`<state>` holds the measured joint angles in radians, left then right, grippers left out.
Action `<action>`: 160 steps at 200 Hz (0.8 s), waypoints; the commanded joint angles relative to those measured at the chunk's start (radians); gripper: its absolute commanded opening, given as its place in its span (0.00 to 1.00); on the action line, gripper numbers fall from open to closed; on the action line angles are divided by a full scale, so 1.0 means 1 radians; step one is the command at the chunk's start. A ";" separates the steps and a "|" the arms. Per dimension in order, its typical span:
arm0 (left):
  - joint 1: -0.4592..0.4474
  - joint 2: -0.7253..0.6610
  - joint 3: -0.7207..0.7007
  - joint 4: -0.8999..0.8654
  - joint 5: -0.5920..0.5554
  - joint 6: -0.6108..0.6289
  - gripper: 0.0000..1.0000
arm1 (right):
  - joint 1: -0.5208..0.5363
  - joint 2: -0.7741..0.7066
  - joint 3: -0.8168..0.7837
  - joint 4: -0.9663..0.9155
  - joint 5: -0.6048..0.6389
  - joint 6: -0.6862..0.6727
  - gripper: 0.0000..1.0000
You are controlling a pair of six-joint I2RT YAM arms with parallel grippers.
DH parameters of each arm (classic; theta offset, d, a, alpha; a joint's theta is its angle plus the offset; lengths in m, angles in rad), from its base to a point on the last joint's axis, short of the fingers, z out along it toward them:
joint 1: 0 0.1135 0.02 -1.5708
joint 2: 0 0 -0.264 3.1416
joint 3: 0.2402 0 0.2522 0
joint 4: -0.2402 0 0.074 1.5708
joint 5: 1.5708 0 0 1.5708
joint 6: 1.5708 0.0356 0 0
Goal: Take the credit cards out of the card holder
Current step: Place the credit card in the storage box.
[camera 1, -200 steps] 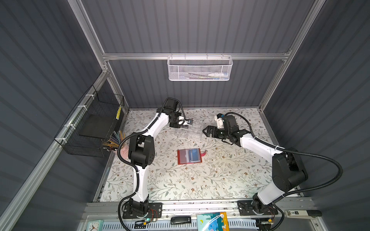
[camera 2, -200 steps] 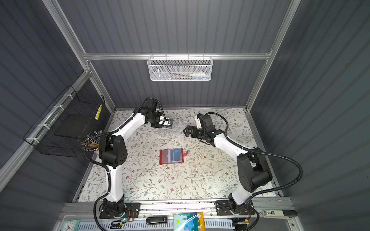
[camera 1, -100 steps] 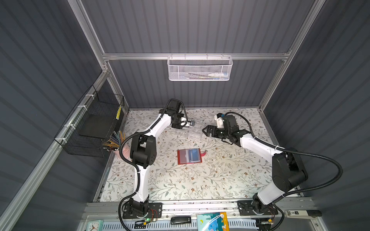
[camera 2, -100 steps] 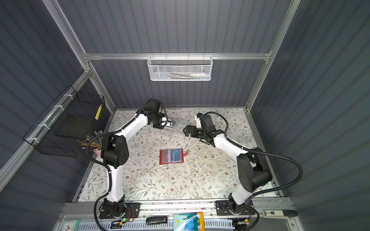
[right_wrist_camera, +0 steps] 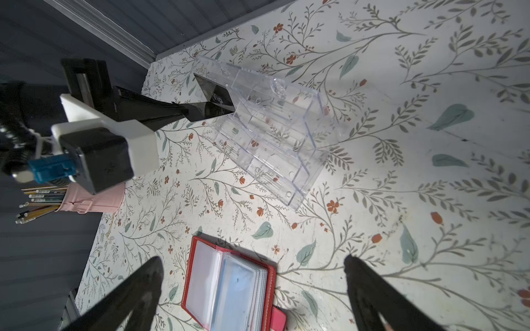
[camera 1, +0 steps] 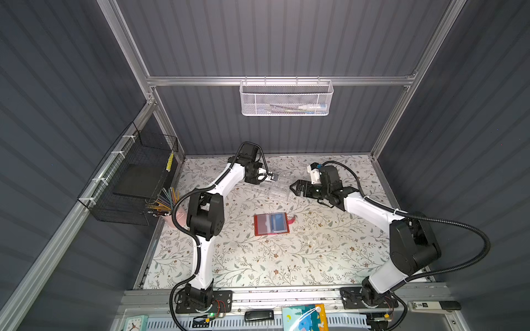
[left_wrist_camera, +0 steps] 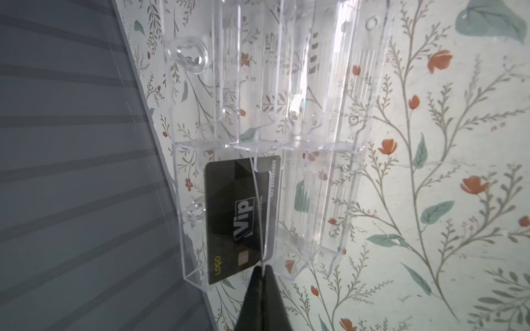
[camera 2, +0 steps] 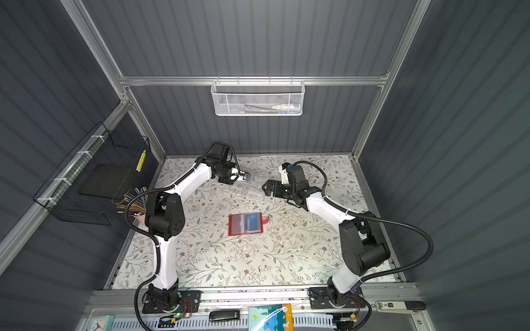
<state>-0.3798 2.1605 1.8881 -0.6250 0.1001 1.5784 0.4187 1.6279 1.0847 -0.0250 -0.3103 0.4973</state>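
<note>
The red card holder (camera 1: 271, 224) (camera 2: 245, 224) lies open in the middle of the table, with a bluish credit card (right_wrist_camera: 238, 289) in its top clear sleeve. My left gripper (camera 1: 274, 177) (left_wrist_camera: 261, 268) is shut on the corner of a black "Vip" credit card (left_wrist_camera: 235, 217). That card stands in an end compartment of the clear acrylic organizer (camera 1: 276, 187) (right_wrist_camera: 272, 129). My right gripper (camera 1: 294, 189) (right_wrist_camera: 251, 259) is open and empty. It hangs beside the organizer, behind the holder.
A pink cup of pencils (camera 1: 169, 210) stands at the table's left edge under a black wire basket (camera 1: 134, 177). A white mesh basket (camera 1: 286, 99) hangs on the back wall. A black stick (camera 1: 258, 315) and a colourful book (camera 1: 305, 318) lie on the front rail.
My left gripper has turned and moved a little to the right, up to the organizer, staying shut. The right arm and the card holder have not moved.
</note>
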 commanded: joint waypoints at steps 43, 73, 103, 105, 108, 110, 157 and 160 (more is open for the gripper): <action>0.004 0.023 0.043 -0.093 -0.030 0.352 0.00 | -0.004 0.006 -0.007 0.019 -0.016 0.011 0.99; 0.005 0.022 0.085 -0.111 -0.012 0.356 0.00 | -0.004 0.020 0.003 0.023 -0.015 0.014 0.99; 0.005 0.022 0.101 -0.125 -0.017 0.374 0.00 | -0.003 0.027 0.004 0.024 -0.015 0.018 0.99; 0.005 0.022 0.103 -0.125 -0.018 0.378 0.00 | -0.003 0.028 0.004 0.024 -0.015 0.018 0.99; 0.005 0.022 0.103 -0.125 -0.020 0.381 0.00 | -0.003 0.028 0.004 0.025 -0.016 0.018 0.99; 0.005 0.023 0.103 -0.125 -0.019 0.384 0.00 | -0.003 0.028 0.004 0.025 -0.015 0.019 0.99; 0.003 0.055 0.136 -0.141 -0.043 0.423 0.00 | -0.003 0.024 0.006 0.023 -0.015 0.020 0.99; 0.002 0.056 0.137 -0.142 -0.045 0.425 0.00 | -0.004 0.024 0.006 0.022 -0.015 0.020 0.99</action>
<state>-0.3782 2.1899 1.9827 -0.6392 0.0956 1.6577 0.4187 1.6508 1.0847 -0.0063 -0.3149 0.5156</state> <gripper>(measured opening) 0.047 0.989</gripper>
